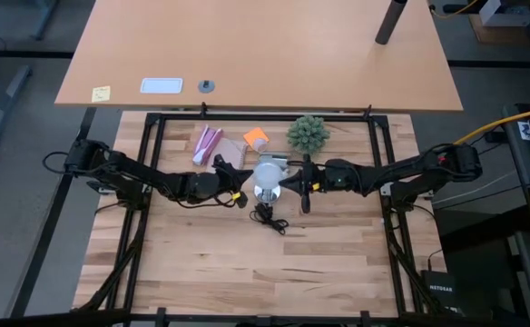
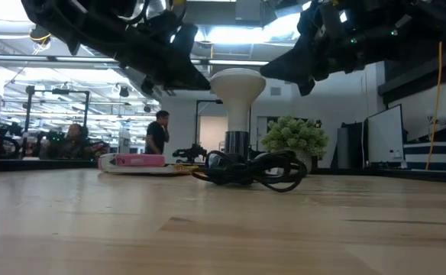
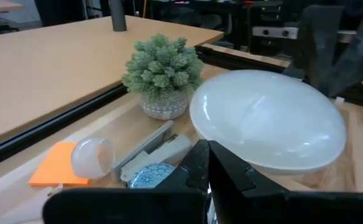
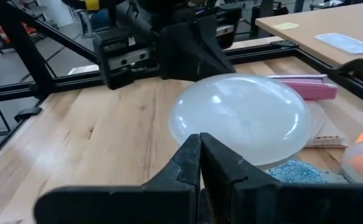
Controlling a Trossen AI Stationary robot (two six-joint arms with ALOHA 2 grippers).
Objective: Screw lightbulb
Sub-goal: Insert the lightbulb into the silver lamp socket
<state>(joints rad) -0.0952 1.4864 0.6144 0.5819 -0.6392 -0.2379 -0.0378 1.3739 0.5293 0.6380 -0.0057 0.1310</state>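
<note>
lightbulb (image 1: 269, 173) upright on its base mid-table (image 1: 247, 272) | left pincer (image 1: 243, 174) and right pincer (image 1: 289, 182) closed, empty, flanking it | plant (image 1: 309, 133) behind, black cord (image 1: 270, 218) in front

A frosted white lightbulb (image 2: 237, 85) with a broad, flattened dome stands upright near the middle of the wooden table, its dome uppermost and its narrower pale neck pointing straight down into a dark cylindrical fitting (the join itself is too small to make out). From above, the lightbulb (image 1: 269, 174) shows as a pale round disc. Its smooth, glossy dome (image 3: 268, 118) fills much of both wrist views (image 4: 240, 117), catching soft reflections.
</note>
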